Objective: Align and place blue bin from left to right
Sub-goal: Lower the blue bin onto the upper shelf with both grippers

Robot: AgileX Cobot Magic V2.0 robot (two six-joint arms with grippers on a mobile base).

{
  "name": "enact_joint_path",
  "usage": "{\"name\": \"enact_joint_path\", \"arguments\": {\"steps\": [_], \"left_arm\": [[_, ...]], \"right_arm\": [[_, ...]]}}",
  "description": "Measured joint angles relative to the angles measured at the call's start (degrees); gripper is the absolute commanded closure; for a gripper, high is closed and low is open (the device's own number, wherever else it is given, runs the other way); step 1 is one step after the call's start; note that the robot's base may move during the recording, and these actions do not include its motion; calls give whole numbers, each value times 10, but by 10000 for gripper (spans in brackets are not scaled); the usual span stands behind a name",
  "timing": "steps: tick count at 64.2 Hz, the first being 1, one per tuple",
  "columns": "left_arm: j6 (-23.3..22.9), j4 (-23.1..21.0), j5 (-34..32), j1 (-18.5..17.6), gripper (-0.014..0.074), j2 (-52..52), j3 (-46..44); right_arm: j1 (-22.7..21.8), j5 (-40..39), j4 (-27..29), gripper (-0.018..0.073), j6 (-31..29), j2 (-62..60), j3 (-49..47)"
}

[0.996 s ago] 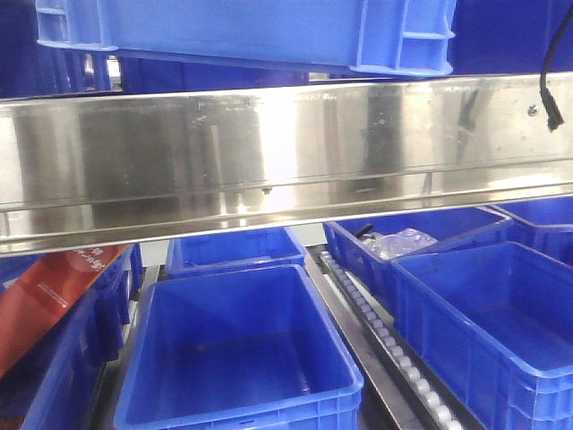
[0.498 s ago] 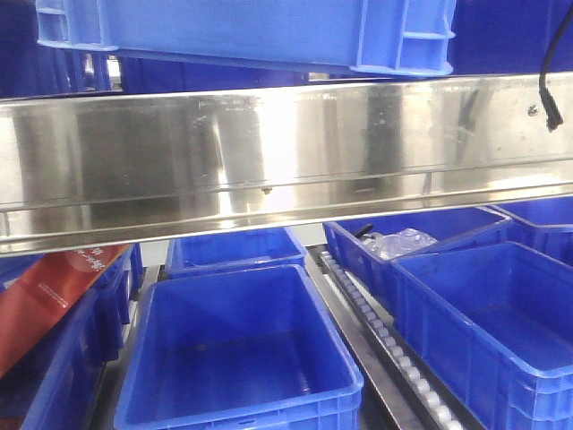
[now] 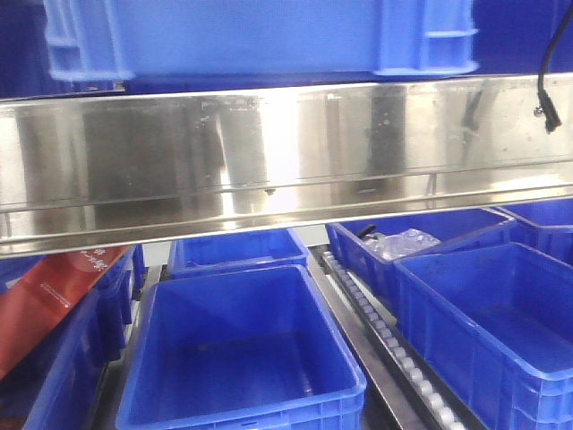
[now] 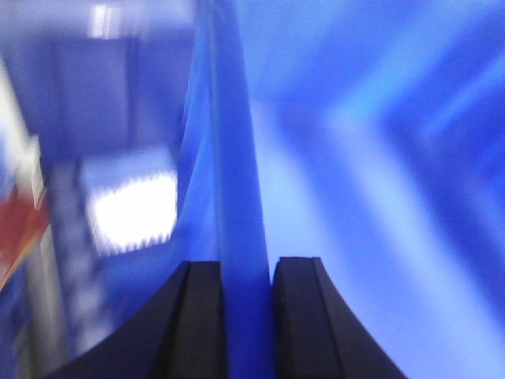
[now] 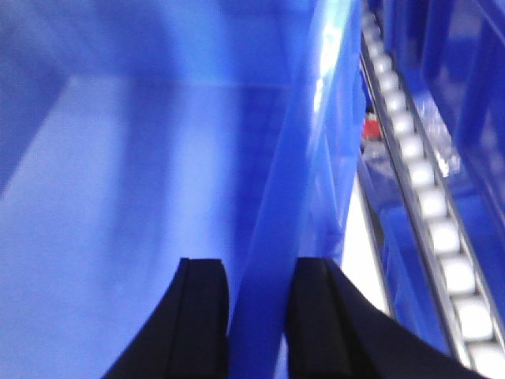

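Carrying the blue bin [image 3: 260, 36] high, I see it from the front view hanging above the steel rail [image 3: 286, 161], over the other bins [image 3: 242, 358] below. In the left wrist view my left gripper [image 4: 248, 316] has its fingers clamped on the bin's left wall, one pad each side. In the right wrist view my right gripper [image 5: 260, 316] pinches the right wall likewise, the roller track [image 5: 426, 197] alongside. I judge this the transfer step; next comes shifting rightward and lowering squarely, both arms together.
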Motion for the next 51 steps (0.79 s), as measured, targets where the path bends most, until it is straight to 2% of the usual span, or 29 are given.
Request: {"name": "enact_joint_path", "arguments": {"steps": [21, 25, 28, 33, 37, 40, 43, 46, 48, 51], "left_arm": [[-35, 76, 96, 0, 707, 0, 0], [-42, 86, 111, 0, 705, 0, 0], [-45, 92, 118, 0, 685, 0, 0], [-46, 97, 128, 0, 580, 0, 0], [-48, 97, 128, 0, 435, 0, 0], [-44, 97, 127, -1, 312, 0, 0], [-40, 99, 128, -1, 195, 0, -1], [-39, 99, 124, -2, 36, -3, -3], [-38, 99, 122, -3, -31, -5, -3], [-38, 99, 121, -3, 1, -8, -5]], "right_arm": [[2, -48, 59, 703, -38, 41, 0], [2, -54, 68, 641, -41, 49, 0], [3, -58, 71, 545, -42, 53, 0], [5, -60, 74, 314, -47, 56, 0], [7, -60, 81, 78, -54, 57, 0], [9, -60, 87, -10, -57, 55, -1], [9, -60, 89, -10, -60, 54, -1], [10, -60, 91, 1, -61, 53, -2], [10, -60, 91, 7, -61, 53, -2], [10, -59, 91, 22, -61, 53, -2]]}}
